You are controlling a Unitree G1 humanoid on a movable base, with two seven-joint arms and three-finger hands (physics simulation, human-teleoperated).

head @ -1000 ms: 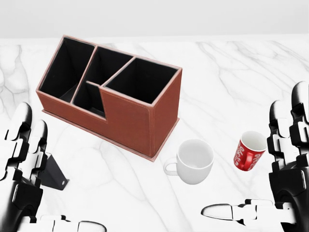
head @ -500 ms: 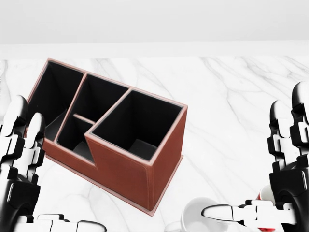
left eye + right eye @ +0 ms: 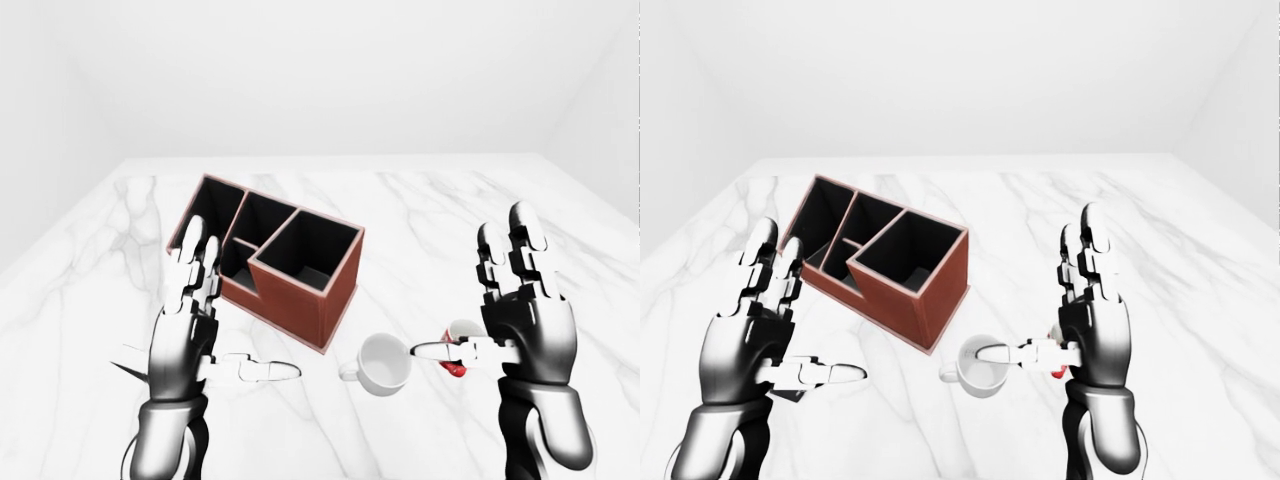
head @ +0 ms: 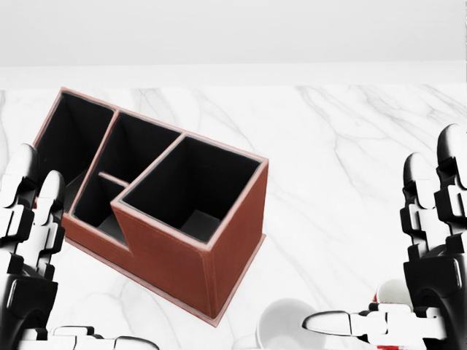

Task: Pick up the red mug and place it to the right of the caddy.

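The red mug (image 3: 459, 366) stands on the white marble table (image 3: 420, 230), right of a white mug (image 3: 383, 362). It is mostly hidden behind my right hand's thumb. The brown caddy (image 3: 300, 300), with black compartments, stands to the left of both mugs, set at an angle. My right hand (image 3: 470, 300) is open, its fingers upright, raised just over and right of the red mug without touching it. My left hand (image 3: 235, 320) is open and empty at the caddy's left end. In the head view only a red sliver of the mug (image 4: 376, 297) shows at the bottom.
A small black bracket-like object (image 3: 128, 364) lies on the table behind my left hand. The marble top stretches up to a far edge (image 3: 330, 157) and out to the right of the mugs. White walls surround the table.
The whole head view has shifted: the caddy looms larger and lower left, and both mugs have slid to the bottom edge. My hands keep the same open pose.
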